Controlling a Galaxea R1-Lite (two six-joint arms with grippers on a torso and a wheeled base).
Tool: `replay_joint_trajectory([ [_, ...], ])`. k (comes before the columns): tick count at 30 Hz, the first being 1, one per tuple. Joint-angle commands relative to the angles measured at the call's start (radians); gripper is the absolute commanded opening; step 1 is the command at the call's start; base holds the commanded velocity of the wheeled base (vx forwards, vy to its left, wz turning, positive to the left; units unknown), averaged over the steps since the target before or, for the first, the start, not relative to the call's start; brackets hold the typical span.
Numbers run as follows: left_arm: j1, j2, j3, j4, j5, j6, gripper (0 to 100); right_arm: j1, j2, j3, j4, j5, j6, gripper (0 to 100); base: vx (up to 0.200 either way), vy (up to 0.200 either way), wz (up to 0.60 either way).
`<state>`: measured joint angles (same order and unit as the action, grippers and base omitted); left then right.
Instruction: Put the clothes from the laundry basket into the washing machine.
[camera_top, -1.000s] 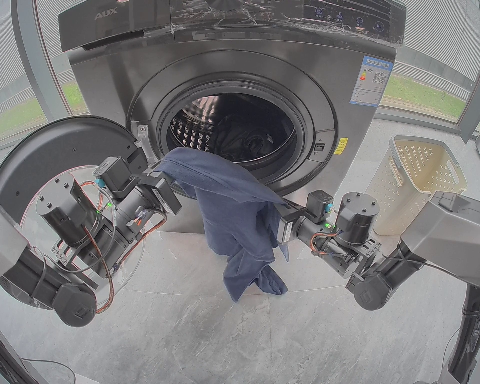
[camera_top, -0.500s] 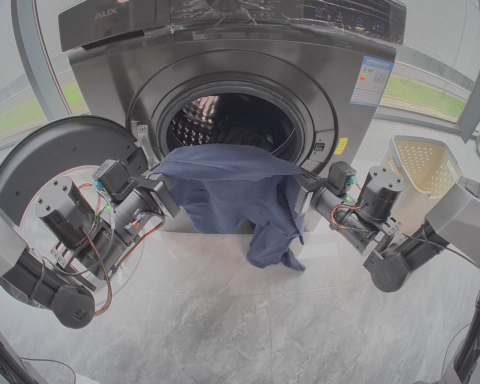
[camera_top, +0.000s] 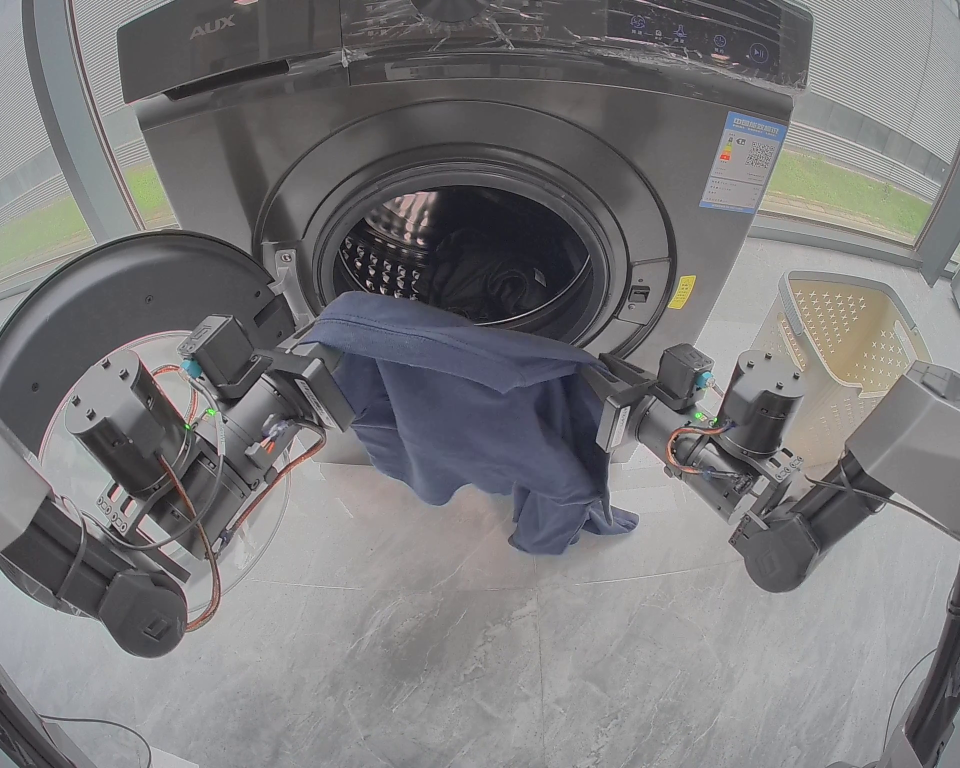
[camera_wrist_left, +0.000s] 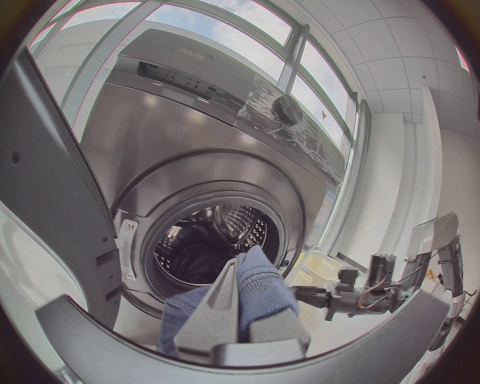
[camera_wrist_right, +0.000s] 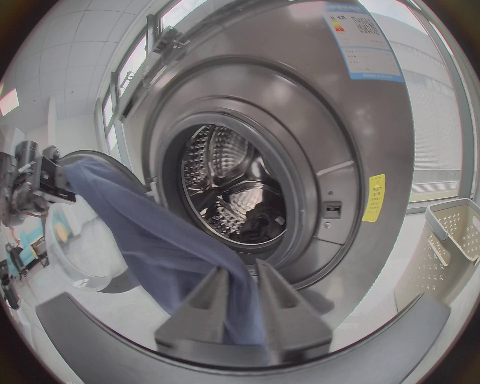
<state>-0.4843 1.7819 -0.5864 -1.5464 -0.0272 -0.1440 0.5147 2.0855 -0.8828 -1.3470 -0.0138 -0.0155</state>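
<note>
Now | left claw (camera_top: 316, 358) pinches and right claw (camera_top: 598, 378) is releasing the dark blue cloth garment (camera_top: 470, 420), stretched before the open grey metal washing machine (camera_top: 480, 115) | risk: low hanging tail may catch on the opening rim (camera_top: 598, 262) and hang outside.

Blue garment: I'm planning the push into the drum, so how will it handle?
Likely floppy: the blue garment sags between the left gripper and right gripper. Its tail hangs free below the grippers. Probably light: two small pinches carried it.
</note>
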Motion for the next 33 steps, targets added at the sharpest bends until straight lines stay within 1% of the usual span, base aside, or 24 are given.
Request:
replay_joint_trajectory([
  [1, -0.040, -0.007, 0.003, 0.002, 0.001, 0.000, 0, -0.008, 0.130, -0.113, 0.006, 0.002, -0.009, 100, 0.000, 0.000, 0.00],
  [5, -0.056, -0.007, 0.003, 0.002, 0.003, 0.000, 0, 0.002, 0.191, -0.177, 0.014, 0.002, -0.011, 100, 0.000, 0.000, 0.00],
  [7, -0.056, -0.007, 0.003, 0.002, 0.003, 0.000, 0, 0.010, 0.214, -0.189, 0.022, -0.002, -0.011, 100, 0.000, 0.000, 0.00],
  [11, -0.054, -0.006, 0.003, 0.003, 0.003, 0.000, 0, 0.044, 0.257, -0.191, 0.019, -0.005, -0.011, 100, 0.000, 0.000, 0.00],
  [15, -0.048, -0.006, 0.002, 0.005, 0.003, 0.000, 0, 0.061, 0.260, -0.180, 0.011, -0.008, -0.009, 100, 0.000, 0.000, 0.00],
  [19, -0.040, 0.004, -0.006, 0.006, 0.004, -0.002, 0, 0.087, 0.212, -0.104, 0.003, -0.008, -0.009, 100, 0.000, 0.000, 0.00],
  [21, -0.037, 0.008, -0.007, 0.006, 0.004, -0.002, 0, 0.097, 0.177, -0.067, 0.005, -0.015, -0.011, 100, 0.000, 0.000, 0.00],
  [23, -0.037, 0.008, -0.007, 0.006, 0.004, -0.002, 0, 0.099, 0.174, -0.064, 0.005, -0.015, -0.011, 100, 0.000, 0.000, 0.00],
  [24, -0.025, 0.008, -0.010, 0.008, 0.006, -0.002, 0, 0.119, 0.125, -0.004, 0.005, -0.017, -0.012, 100, 0.000, 0.000, 0.00],
  [28, -0.017, 0.010, -0.016, 0.009, 0.006, -0.002, 0, 0.162, 0.059, 0.088, 0.005, -0.015, -0.027, 100, 0.000, 0.000, 0.00],
  [29, -0.017, 0.008, -0.016, 0.009, 0.006, -0.002, 0, 0.165, 0.057, 0.091, 0.005, -0.015, -0.027, 100, 0.000, 0.000, 0.00],
  [30, -0.017, 0.010, -0.016, 0.009, 0.006, -0.002, 0, 0.194, 0.039, 0.123, 0.005, -0.012, -0.029, 100, 0.000, 0.000, 0.00],
  [32, -0.017, 0.013, -0.020, 0.009, 0.006, -0.002, 0, 0.225, 0.034, 0.142, 0.003, -0.009, -0.027, 100, 0.000, 0.000, 0.00],
  [33, -0.017, 0.013, -0.024, 0.009, 0.007, -0.002, 0, 0.252, 0.034, 0.146, 0.003, -0.008, -0.027, 100, 0.000, 0.000, 0.00],
])
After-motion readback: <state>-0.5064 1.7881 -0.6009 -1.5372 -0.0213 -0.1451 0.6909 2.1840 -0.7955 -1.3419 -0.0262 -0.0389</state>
